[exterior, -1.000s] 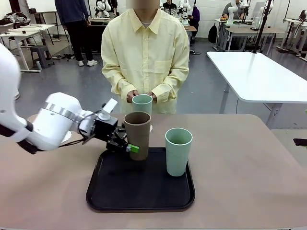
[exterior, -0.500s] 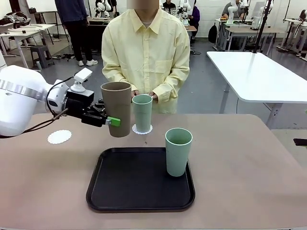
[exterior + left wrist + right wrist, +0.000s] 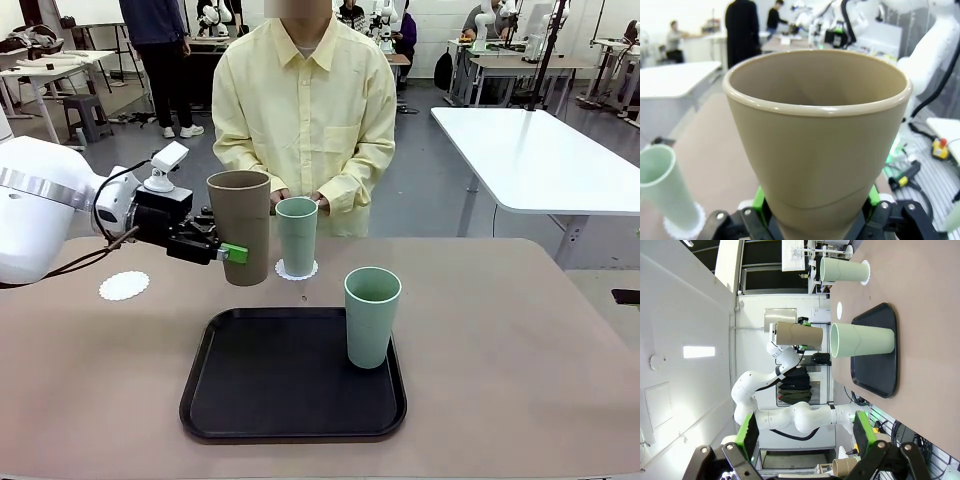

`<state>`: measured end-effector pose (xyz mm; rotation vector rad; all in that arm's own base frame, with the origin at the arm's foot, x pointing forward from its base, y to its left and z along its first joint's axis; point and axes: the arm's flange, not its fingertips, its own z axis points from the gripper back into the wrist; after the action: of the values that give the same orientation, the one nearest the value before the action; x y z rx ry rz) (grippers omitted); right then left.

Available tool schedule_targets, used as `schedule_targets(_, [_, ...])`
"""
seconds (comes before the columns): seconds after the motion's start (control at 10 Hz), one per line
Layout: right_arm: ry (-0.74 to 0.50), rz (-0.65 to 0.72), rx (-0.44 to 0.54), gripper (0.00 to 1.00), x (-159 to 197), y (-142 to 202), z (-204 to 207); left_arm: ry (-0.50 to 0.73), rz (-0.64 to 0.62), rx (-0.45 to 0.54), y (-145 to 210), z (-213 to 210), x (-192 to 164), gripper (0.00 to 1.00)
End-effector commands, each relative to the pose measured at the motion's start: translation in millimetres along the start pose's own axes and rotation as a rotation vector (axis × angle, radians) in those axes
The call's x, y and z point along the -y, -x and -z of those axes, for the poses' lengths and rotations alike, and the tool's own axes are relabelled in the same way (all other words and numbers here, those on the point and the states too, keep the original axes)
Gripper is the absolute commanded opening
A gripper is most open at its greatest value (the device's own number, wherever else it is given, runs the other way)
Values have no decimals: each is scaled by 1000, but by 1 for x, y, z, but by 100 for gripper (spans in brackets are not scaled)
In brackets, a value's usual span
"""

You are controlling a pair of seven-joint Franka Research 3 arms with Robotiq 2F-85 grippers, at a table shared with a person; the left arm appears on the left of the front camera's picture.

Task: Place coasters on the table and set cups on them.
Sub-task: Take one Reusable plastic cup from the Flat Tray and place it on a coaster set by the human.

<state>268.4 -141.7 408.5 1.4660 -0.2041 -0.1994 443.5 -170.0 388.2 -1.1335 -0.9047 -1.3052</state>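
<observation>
- Front view: the left gripper is clamped on the brown cup, one green pad showing on the cup's lower wall; the cup hangs upright, its base clear of the table, the arm reaching in from the left.
- The bare coaster lies on the table to the left, below the arm and well apart from the cup's base.
- To the right of the brown cup stands the far mint cup on its own far coaster; the two cups look close side by side with a thin gap, though how far apart they are in depth I cannot tell.
- The person's hands rest just behind the far mint cup, at the table's far edge.
- The black tray lies nearer the camera; the near mint cup stands upright on its right part; the rest of the tray is bare.
- A white table stands behind, to the right.
- Left wrist view: green pads press both sides of the brown cup's narrow lower part; the cup's mouth faces the camera; the far mint cup and its lacy coaster sit at lower left.
- Right wrist view: the right gripper has its fingers spread wide with nothing between them, well away from the cups and tray.
</observation>
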Motion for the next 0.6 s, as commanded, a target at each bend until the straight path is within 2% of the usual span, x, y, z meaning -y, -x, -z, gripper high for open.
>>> schedule_targets(0.0, [-13,-8,-1,100,-1,0,0,-56,72,-38,18,-51,-28,83])
schedule_targets(0.4, [-13,-8,-1,100,-1,0,0,-199,61,52,46,-174,-67,83])
schedule_targets(0.5, [-13,-8,-1,100,-1,0,0,-227,56,77,54,-197,-68,83])
